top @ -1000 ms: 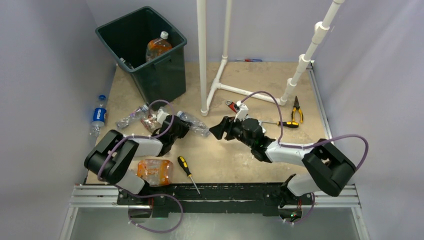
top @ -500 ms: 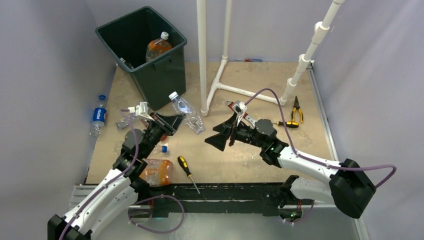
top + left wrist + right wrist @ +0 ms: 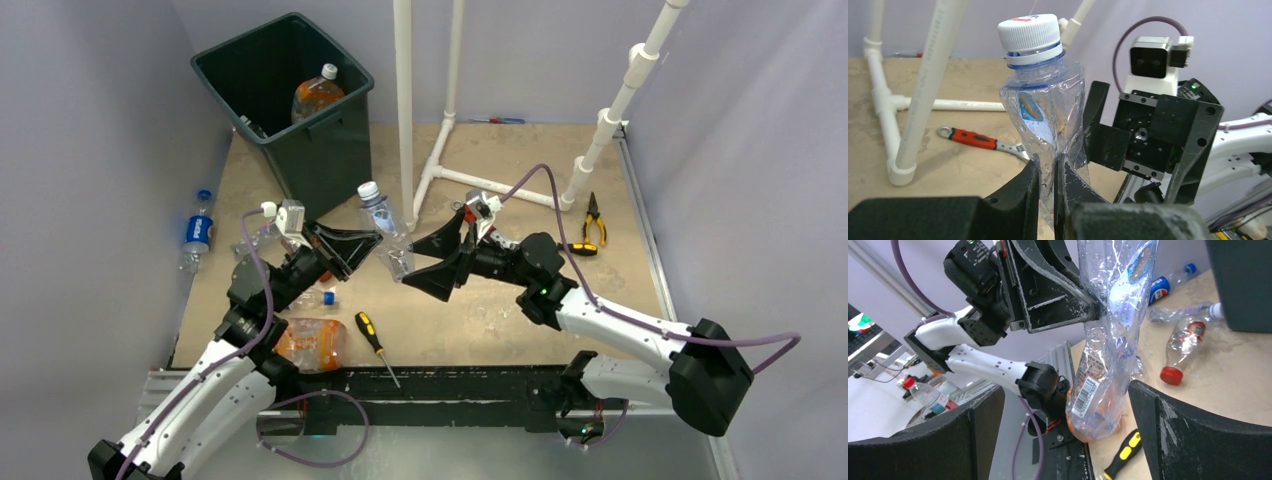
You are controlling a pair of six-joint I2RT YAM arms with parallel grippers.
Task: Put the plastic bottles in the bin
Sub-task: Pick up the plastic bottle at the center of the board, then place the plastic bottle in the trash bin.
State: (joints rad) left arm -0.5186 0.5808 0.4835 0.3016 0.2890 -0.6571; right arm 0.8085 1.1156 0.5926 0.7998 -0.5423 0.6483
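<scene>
Your left gripper (image 3: 378, 243) has its jaws pinching a clear bottle (image 3: 383, 222), cap up, above the tan surface (image 3: 480, 300), near-right of the bin (image 3: 320, 115). Your right gripper (image 3: 410, 263) has its jaws spread either side of the bottle's lower end. An orange bottle (image 3: 316, 95) sits in the bin. Grey walls (image 3: 90, 120) enclose the surface.

Both arms, left arm (image 3: 200, 385) and right arm (image 3: 620, 325), are white shells with chunky black joints. A purple cable (image 3: 1146, 20) loops off each wrist. Left gripper (image 3: 372, 240) and right gripper (image 3: 410, 263) are matte black wedges, scuffed whitish. Tiny green light (image 3: 1193, 86) on the right wrist, probably an LED
</scene>
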